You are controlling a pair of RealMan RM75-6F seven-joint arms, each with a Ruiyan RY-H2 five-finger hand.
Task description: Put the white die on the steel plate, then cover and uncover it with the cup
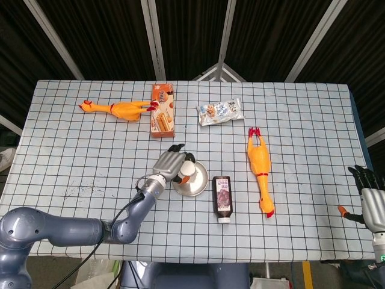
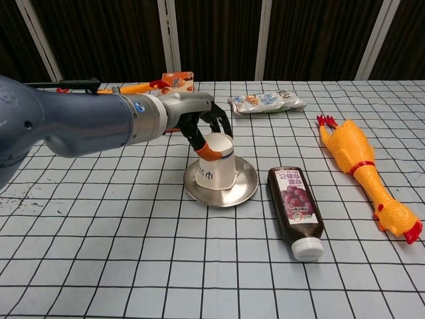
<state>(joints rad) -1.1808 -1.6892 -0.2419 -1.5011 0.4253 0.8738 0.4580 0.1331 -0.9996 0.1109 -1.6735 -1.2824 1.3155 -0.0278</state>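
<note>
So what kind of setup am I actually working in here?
Most likely a lab test bench, not a home: a table under a checked cloth, dark panelled backdrop, and mismatched props like two rubber chickens, a snack box and a sauce bottle.

Left hand (image 2: 204, 126): grips the upturned white cup (image 2: 216, 163) near its top, dark fingers (image 2: 222, 122) curled round it.
Cup: tilted, mouth down on the steel plate (image 2: 244, 191).
Die: hidden, probably under the cup.
Sauce bottle (image 2: 295, 207): lying flat just right of the plate, white cap toward the camera.
Rubber chicken (image 2: 362, 171): sprawled at far right.
Snack packet (image 2: 265, 102): at the back of the checked tablecloth (image 2: 133, 252).
Orange box (image 2: 177, 82): back left, partly behind the arm.
</note>
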